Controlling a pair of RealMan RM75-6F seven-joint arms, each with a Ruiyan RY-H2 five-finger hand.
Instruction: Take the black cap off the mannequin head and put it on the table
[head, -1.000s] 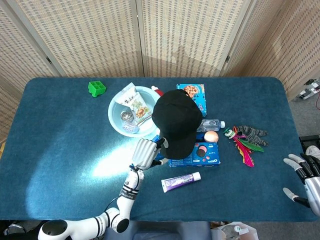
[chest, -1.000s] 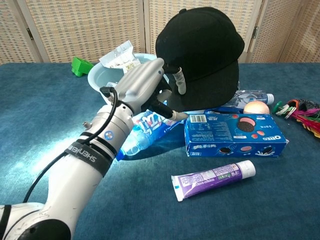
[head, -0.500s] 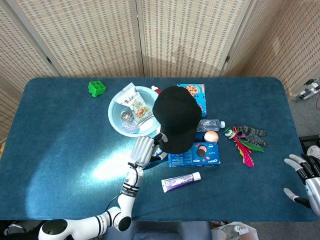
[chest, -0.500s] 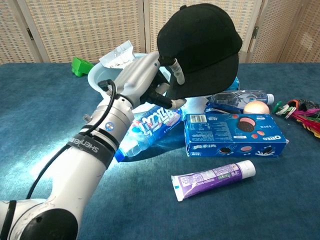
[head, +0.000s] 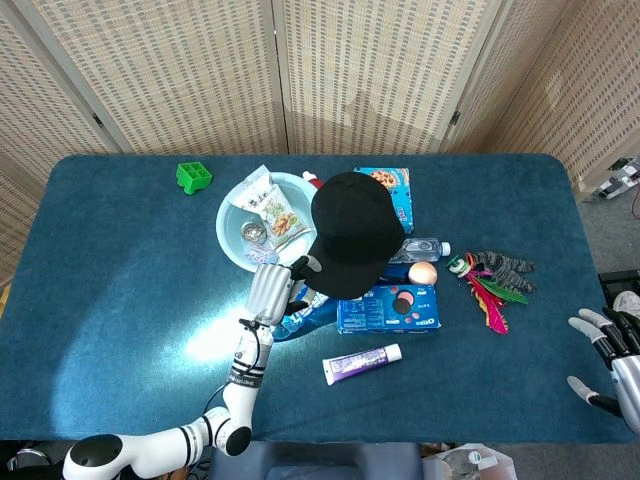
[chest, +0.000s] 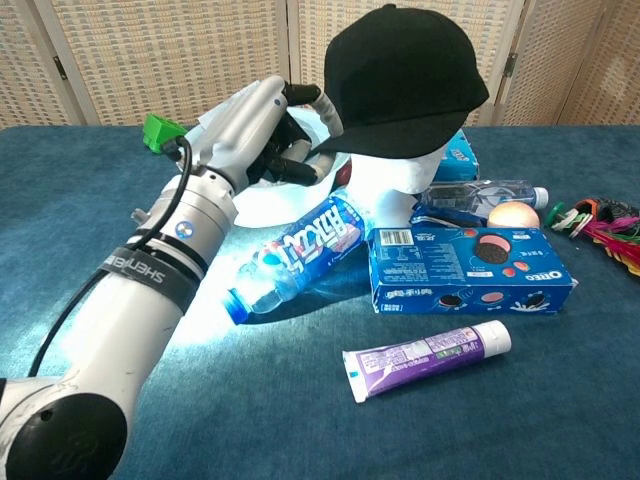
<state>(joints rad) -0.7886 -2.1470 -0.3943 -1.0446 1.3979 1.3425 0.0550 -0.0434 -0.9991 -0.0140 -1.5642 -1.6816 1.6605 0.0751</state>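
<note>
The black cap (chest: 405, 75) (head: 350, 235) sits tilted on the white mannequin head (chest: 393, 183), whose lower face shows beneath the raised brim. My left hand (chest: 262, 130) (head: 268, 290) is at the cap's left edge. Its fingers touch the brim from above and its thumb is underneath, so it pinches the brim. My right hand (head: 608, 362) hangs off the table's lower right corner with fingers apart, holding nothing, far from the cap.
A blue-labelled bottle (chest: 295, 255) lies in front of the mannequin head, beside an Oreo box (chest: 470, 265) and a purple tube (chest: 428, 355). A light blue bowl (head: 232, 228) with snack packs sits behind my left hand. A clear bottle (head: 422, 247), a peach-coloured ball (head: 424, 272) and coloured feathers (head: 495, 290) lie to the right.
My left hand rose and moved left with the brim. The cap's front lifted, uncovering the white mannequin face. The right hand stayed still.
</note>
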